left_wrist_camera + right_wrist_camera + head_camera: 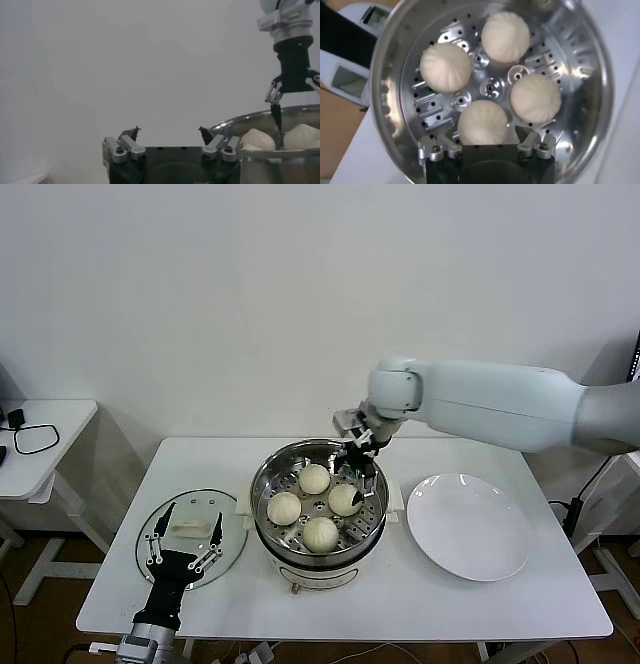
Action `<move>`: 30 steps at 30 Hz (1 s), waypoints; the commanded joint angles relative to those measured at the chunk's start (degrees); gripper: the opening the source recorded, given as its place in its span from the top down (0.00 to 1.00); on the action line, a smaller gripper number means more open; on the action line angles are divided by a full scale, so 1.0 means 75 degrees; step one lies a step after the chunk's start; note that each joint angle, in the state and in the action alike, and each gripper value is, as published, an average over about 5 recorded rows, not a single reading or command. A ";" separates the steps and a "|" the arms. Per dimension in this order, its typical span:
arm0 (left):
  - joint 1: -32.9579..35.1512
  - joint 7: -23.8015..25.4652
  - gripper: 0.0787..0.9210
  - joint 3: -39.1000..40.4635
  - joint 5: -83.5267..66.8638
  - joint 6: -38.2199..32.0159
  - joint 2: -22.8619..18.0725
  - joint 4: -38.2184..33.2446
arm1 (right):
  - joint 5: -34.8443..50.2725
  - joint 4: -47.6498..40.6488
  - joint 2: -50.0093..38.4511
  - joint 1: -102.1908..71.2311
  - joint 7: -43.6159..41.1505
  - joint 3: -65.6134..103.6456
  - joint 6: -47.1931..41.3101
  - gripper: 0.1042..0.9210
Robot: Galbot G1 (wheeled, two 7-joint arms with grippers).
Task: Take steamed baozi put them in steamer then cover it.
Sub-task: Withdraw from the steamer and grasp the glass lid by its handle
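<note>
Several cream-white steamed baozi (314,478) (284,507) (320,533) lie on the perforated tray inside the shiny steamer (262,484) at the middle of the table. My right gripper (358,461) hangs open just over the steamer's far right rim. In the right wrist view the nearest baozi (482,122) rests on the tray between the spread fingers of that gripper (485,134), which stand apart from it. My left gripper (190,524) is open over the glass lid (228,509) at the table's left. The left wrist view shows this gripper (169,132) holding nothing beside the steamer (260,117).
An empty white plate (468,526) lies to the right of the steamer. The lid's white handle (188,529) lies under my left gripper. A small side table with a cable (35,439) stands at the far left. A bare wall lies behind.
</note>
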 commanded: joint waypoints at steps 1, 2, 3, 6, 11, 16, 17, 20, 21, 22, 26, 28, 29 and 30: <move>-0.0077 -0.0146 0.12 -0.0009 0.0605 0.0077 0.0045 0.0022 | 0.0607 0.1481 -0.3063 -0.0961 0.4808 0.2344 0.1843 0.12; -0.0109 -0.0193 0.12 -0.0015 0.0762 0.0111 0.0058 0.0024 | 0.0604 0.1567 -0.3346 -0.1357 0.5861 0.2715 0.2137 0.12; -0.0148 -0.0243 0.12 -0.0022 0.0925 0.0149 0.0070 0.0033 | 0.0593 0.1609 -0.3588 -0.1792 0.6736 0.3100 0.2375 0.12; -0.0297 -0.0502 0.12 -0.0028 0.1506 0.0285 0.0119 0.0102 | 0.0622 0.1622 -0.4117 -0.3371 0.8946 0.4453 0.3191 0.12; -0.0460 -0.0962 0.12 -0.0023 0.2362 0.0421 0.0234 0.0228 | 0.0545 0.1647 -0.4185 -0.7297 1.0389 0.8095 0.4042 0.12; -0.0498 -0.1097 0.12 -0.0081 0.2935 0.0376 0.0380 0.0308 | 0.0259 0.1639 -0.3267 -1.0447 1.0298 1.1181 0.4390 0.12; -0.0496 -0.1103 0.12 -0.0097 0.3064 0.0353 0.0408 0.0335 | 0.0133 0.1604 -0.3046 -1.0891 1.0222 1.1589 0.4463 0.12; -0.0485 -0.1130 0.12 -0.0141 0.3505 0.0282 0.0479 0.0457 | -0.0201 0.1492 -0.2409 -1.1920 1.0013 1.2497 0.4635 0.12; -0.0480 -0.1140 0.12 -0.0162 0.3704 0.0261 0.0499 0.0516 | -0.0309 0.1459 -0.2185 -1.2169 0.9968 1.2724 0.4681 0.12; -0.0476 -0.1157 0.12 -0.0186 0.3922 0.0241 0.0516 0.0580 | -0.0410 0.1434 -0.1976 -1.2380 0.9928 1.2928 0.4713 0.12; -0.0459 -0.1267 0.12 -0.0353 0.5270 0.0158 0.0611 0.1026 | -0.0767 0.1410 -0.1126 -1.3228 0.9790 1.3726 0.4813 0.12; -0.0450 -0.1340 0.12 -0.0455 0.6031 0.0097 0.0679 0.1319 | -0.0898 0.1433 -0.0734 -1.3661 0.9709 1.4136 0.4830 0.12; -0.0447 -0.1393 0.12 -0.0504 0.6431 0.0056 0.0723 0.1501 | -0.0965 0.1448 -0.0562 -1.3864 0.9662 1.4332 0.4833 0.12; -0.0447 -0.1448 0.12 -0.0545 0.6799 0.0009 0.0769 0.1675 | -0.1028 0.1463 -0.0408 -1.4045 0.9614 1.4514 0.4836 0.12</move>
